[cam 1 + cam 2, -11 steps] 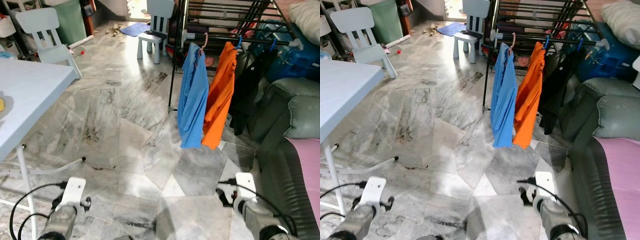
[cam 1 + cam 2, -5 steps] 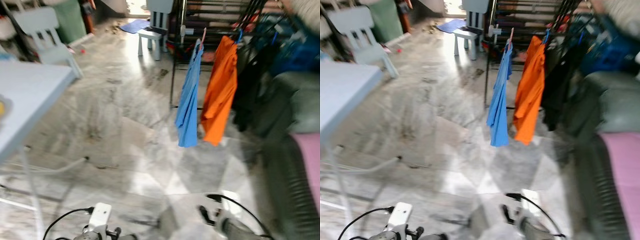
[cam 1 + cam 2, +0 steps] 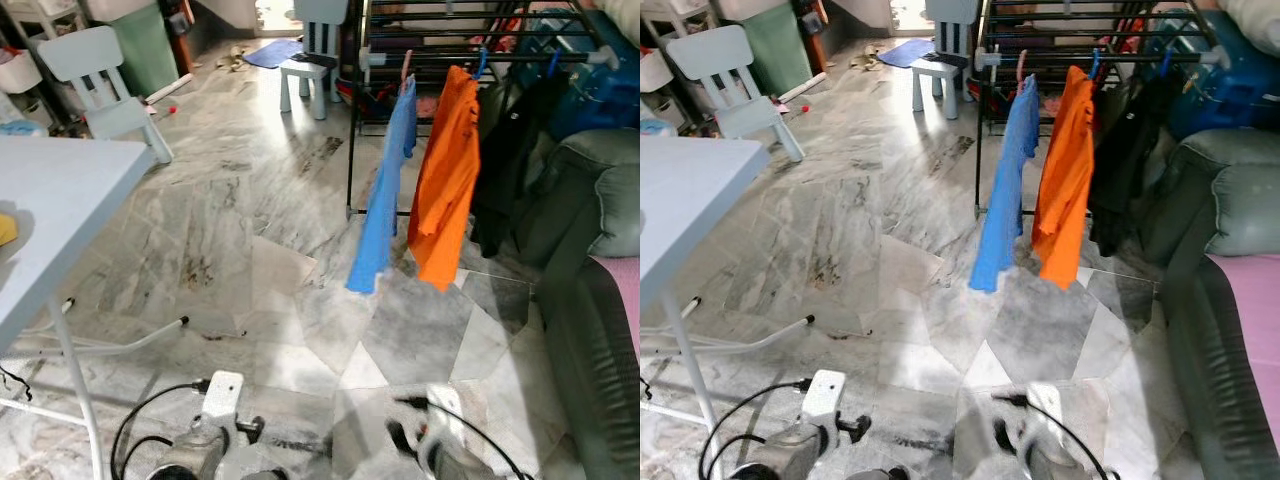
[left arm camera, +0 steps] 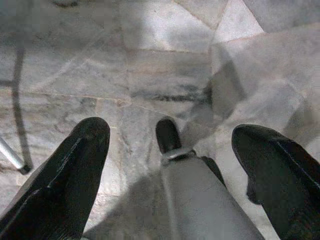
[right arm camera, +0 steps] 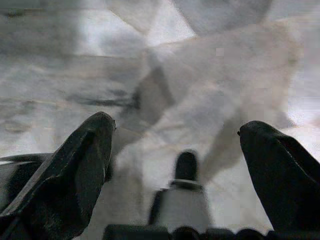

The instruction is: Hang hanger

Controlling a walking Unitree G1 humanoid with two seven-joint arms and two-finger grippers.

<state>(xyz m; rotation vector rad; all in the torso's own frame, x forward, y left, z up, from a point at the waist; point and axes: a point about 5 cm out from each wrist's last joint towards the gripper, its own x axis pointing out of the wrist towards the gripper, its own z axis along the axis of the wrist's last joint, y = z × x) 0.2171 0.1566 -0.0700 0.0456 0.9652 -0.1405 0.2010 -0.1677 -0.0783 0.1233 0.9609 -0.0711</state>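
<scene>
Grey marble floor (image 3: pixel 250 190) spreads across the room, streaked with dark smudges. On it, a black rack (image 3: pixel 352 130) stands to the right, its rail carrying a blue shirt (image 3: pixel 385 190), an orange shirt (image 3: pixel 445 185) and a black garment (image 3: pixel 505 150) side by side. Two pale chairs rest on the floor: one (image 3: pixel 100 85) far left, one (image 3: pixel 310 50) by the rack. A blue mat (image 3: pixel 268 54) lies beyond. At left, a table (image 3: pixel 60 200) (something yellow (image 3: pixel 6 229) at its edge) stands on white legs.

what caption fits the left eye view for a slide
Blue shirt, orange shirt and black garment hang on a drying rack over marble floor.
</scene>
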